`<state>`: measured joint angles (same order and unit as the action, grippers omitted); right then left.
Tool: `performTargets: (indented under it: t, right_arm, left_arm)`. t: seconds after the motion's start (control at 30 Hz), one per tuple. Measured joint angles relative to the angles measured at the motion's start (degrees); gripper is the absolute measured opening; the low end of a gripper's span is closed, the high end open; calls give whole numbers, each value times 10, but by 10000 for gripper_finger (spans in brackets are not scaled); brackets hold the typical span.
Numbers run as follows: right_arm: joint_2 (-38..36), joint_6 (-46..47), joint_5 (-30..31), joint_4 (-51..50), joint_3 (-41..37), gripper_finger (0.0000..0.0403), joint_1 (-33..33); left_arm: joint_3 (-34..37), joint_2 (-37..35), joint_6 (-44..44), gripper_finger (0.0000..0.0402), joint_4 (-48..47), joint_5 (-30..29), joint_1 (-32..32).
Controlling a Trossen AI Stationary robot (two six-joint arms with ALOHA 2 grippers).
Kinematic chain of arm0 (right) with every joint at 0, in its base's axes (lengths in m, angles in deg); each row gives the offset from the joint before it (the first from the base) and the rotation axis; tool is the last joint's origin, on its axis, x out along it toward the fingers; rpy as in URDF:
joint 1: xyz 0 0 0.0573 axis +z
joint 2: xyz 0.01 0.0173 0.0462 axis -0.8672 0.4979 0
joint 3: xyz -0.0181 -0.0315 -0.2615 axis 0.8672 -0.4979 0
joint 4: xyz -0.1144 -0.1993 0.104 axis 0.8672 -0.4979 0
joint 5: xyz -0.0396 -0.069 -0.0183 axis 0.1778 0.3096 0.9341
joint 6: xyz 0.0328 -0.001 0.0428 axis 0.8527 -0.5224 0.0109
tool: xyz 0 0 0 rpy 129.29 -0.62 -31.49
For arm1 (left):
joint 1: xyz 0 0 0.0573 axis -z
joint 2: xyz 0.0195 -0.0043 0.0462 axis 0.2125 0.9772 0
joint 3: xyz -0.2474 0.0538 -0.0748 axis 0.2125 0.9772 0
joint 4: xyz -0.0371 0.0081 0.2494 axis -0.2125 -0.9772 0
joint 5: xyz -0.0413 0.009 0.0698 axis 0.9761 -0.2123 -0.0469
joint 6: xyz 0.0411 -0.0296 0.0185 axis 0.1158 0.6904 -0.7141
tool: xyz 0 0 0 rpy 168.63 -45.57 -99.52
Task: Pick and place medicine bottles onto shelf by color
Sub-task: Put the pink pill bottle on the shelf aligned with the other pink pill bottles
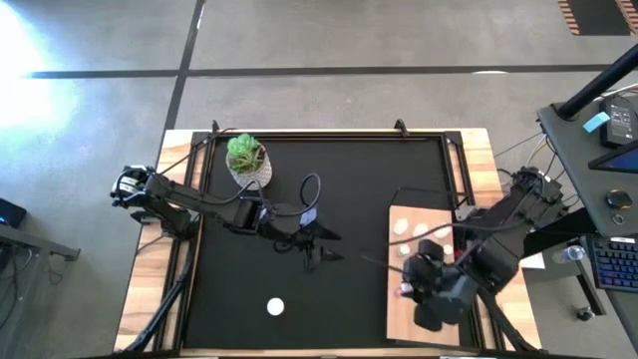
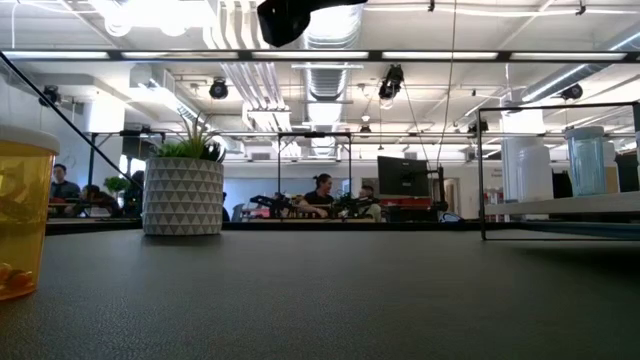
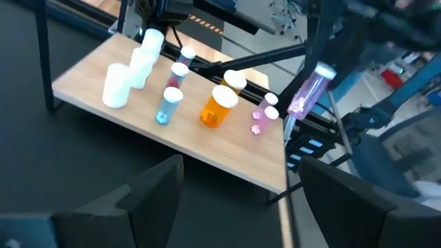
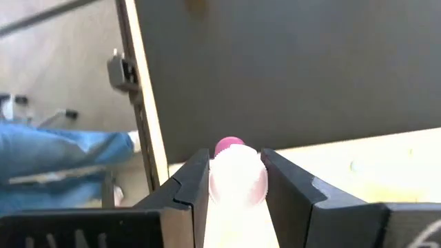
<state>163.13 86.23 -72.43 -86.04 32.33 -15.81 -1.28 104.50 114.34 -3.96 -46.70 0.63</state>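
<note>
My right gripper (image 4: 236, 172) is shut on a pink medicine bottle (image 3: 308, 89) and hovers over the pale wooden shelf (image 1: 404, 329) at the mat's right side. Several bottles stand or lie on the shelf: white ones (image 3: 117, 86), a teal-banded one (image 3: 169, 107), two amber ones (image 3: 219, 107) and small pink ones (image 3: 260, 120). My left gripper (image 3: 241, 196) hangs open over the middle of the black mat (image 1: 317, 237) with nothing between its fingers. An amber bottle with a white cap (image 1: 275, 307) stands on its base on the mat near the front edge. My right gripper pinches the pink bottle's body (image 4: 238, 184) between its two fingers. The bottle lies along the fingers, and one end (image 4: 229, 146) juts out past the tips. The fingers slant downward. The bottle is lifted clear of the shelf and tilted, white cap (image 3: 324, 70) uppermost.
A potted green plant (image 1: 246, 158) stands at the mat's far left. A cable loop (image 1: 311, 187) lies near my left arm. The mat between the front amber bottle (image 2: 20, 215) and the shelf is bare. People sit far off in the room behind.
</note>
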Motion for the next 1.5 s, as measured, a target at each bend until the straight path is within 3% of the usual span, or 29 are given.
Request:
performTargets:
  t: [0.13, 0.37, 0.93, 1.5]
  right_arm:
    - [0, -21, 0, 0, -13, 105, 34]
    - [0, -196, -1, 1, -40, 105, 84]
    - [0, -635, -76, 52, -108, 105, 84]
    - [2, -625, -136, 130, -179, 105, 43]
  left_arm:
    - [0, 0, 24, 274, 2, -3, 8]
    - [0, 0, 28, 274, 13, -56, 36]
    - [0, 0, 76, 274, 11, -89, 74]
    - [0, 0, 63, 274, 11, -89, 74]
